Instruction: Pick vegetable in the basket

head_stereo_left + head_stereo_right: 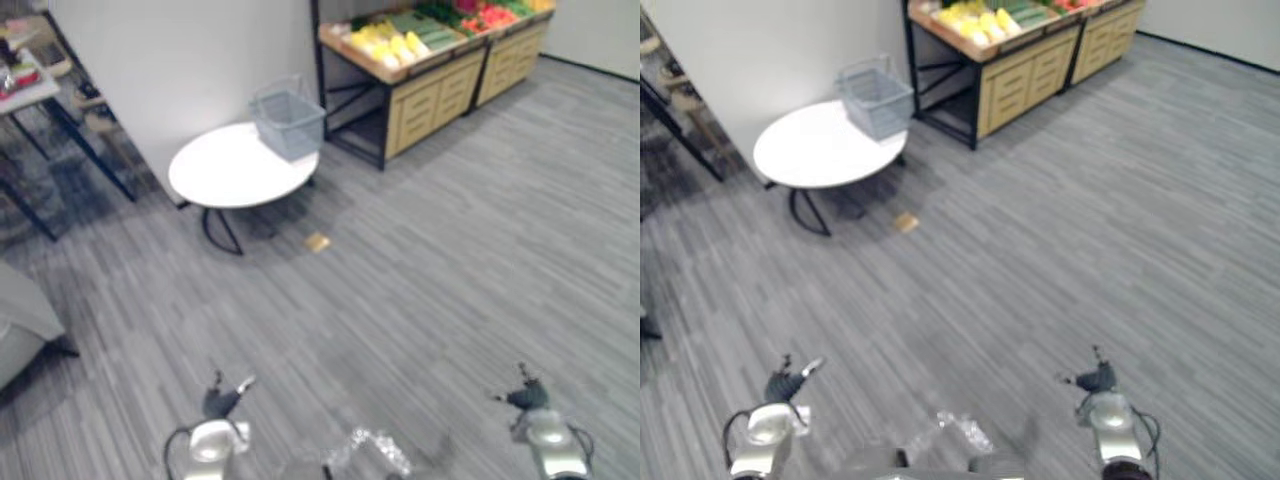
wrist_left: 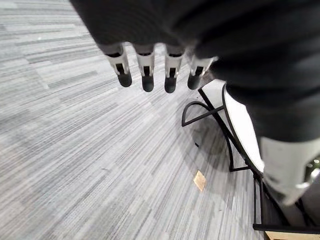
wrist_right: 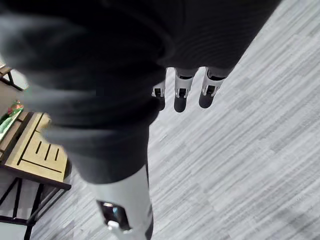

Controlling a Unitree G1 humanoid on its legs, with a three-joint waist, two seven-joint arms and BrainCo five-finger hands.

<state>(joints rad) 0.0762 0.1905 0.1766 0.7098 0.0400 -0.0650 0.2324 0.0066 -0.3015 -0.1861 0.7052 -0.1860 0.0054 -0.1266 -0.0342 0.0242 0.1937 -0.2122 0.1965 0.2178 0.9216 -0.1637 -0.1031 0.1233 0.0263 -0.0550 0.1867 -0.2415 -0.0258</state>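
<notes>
A grey wire basket [image 1: 288, 120] stands on the far edge of a round white table [image 1: 225, 170]. Behind it to the right, a wooden produce stand [image 1: 430, 95] holds yellow vegetables [image 1: 385, 42], green ones [image 1: 425, 30] and red ones [image 1: 485, 15]. My left hand [image 1: 222, 400] hangs low over the carpet at the bottom left, its fingers [image 2: 145, 75] straight and holding nothing. Low at the bottom right is my right hand [image 1: 527, 397], its fingers [image 3: 182, 95] also straight and empty. Both hands are far from the basket and the stand.
A small tan scrap [image 1: 317, 241] lies on the grey carpet in front of the table. A white partition wall [image 1: 180, 70] rises behind the table. A dark-legged desk [image 1: 30, 110] stands at the far left. Open carpet stretches between me and the stand.
</notes>
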